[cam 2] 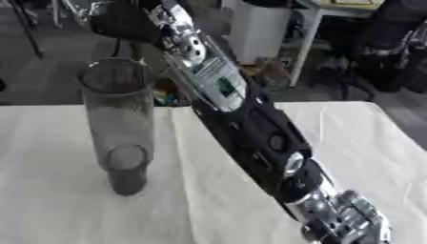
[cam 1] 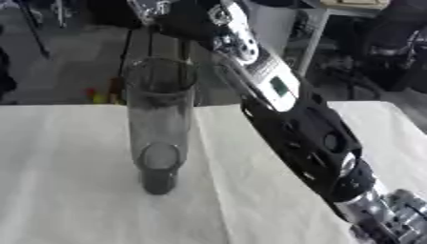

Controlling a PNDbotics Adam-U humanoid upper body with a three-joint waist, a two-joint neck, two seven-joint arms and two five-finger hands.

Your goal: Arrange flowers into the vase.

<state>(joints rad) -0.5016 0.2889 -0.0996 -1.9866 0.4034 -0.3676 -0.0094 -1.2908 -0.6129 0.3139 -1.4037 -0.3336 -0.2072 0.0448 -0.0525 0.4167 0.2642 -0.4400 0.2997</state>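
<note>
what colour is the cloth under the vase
White, slightly wrinkled cloth under the clear grey-tinted vase; left eye view.

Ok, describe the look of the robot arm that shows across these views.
Only one arm shows, entering from the lower right, so the right one. Its long middle shell is black with round recesses. Near the bottom is a silver metal joint. Further up sits a silver-white section bearing a small dark green rectangular marking, then silver round fittings. The arm's hand is partly in view at the top edge.
</note>
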